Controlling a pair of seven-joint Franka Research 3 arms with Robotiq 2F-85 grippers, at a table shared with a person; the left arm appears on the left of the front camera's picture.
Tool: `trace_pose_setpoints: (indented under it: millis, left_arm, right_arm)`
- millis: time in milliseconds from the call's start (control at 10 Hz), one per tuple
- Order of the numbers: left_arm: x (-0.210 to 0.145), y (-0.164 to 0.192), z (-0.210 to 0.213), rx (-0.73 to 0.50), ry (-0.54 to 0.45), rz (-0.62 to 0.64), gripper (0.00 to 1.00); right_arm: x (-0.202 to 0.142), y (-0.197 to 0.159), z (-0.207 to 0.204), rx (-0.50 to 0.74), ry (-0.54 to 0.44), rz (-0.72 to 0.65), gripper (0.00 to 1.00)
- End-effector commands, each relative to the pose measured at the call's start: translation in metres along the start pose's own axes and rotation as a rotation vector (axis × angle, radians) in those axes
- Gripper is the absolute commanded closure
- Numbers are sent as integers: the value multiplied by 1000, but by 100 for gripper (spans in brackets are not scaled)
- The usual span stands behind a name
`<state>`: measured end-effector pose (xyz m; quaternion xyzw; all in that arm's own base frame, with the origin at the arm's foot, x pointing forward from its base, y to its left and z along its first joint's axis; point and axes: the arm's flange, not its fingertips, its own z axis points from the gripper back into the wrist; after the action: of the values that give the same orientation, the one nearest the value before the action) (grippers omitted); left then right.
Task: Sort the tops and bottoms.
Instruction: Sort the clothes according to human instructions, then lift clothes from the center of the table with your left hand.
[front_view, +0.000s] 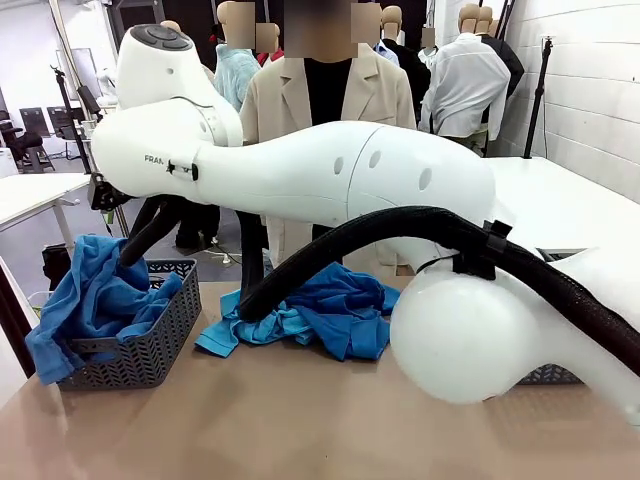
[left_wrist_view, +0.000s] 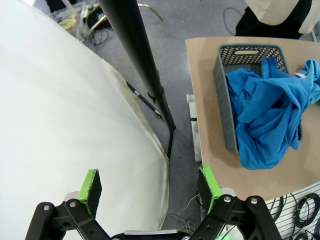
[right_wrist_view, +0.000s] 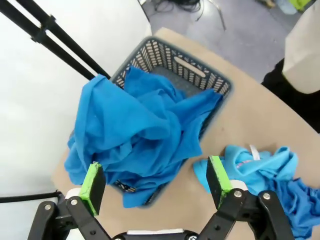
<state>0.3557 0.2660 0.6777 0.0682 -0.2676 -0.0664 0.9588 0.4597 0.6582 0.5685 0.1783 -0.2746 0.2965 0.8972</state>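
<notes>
Your left pincer (left_wrist_view: 149, 181) and right pincer (right_wrist_view: 155, 175) gape empty. The heaped blue shirts (front_view: 342, 306) look limp and light, so pinch a bunched fold.

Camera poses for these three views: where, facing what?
Front: robot's side of table, facing the person across it; a white arm spans the frame.
Left wrist: beside the table, looking down at floor and grey basket; open left gripper at bottom.
Right wrist: above the basket, looking down; open right gripper at bottom.
Shared: basket holding a blue shirt, all three.
</notes>
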Motion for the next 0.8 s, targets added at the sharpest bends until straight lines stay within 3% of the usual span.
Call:
trace_pose_setpoints:
  millis: [0, 600, 700]
  left_arm:
    - [1, -2, 0, 0, -1, 9, 0]
    - [1, -2, 0, 0, -1, 9, 0]
    - [1, -2, 0, 0, -1, 9, 0]
  right_arm:
    - [0, 0, 0, 8, -4, 12, 0]
    - [1, -1, 1, -8, -5, -3, 0]
    - [-12, -21, 39, -66, 83, 124, 0]
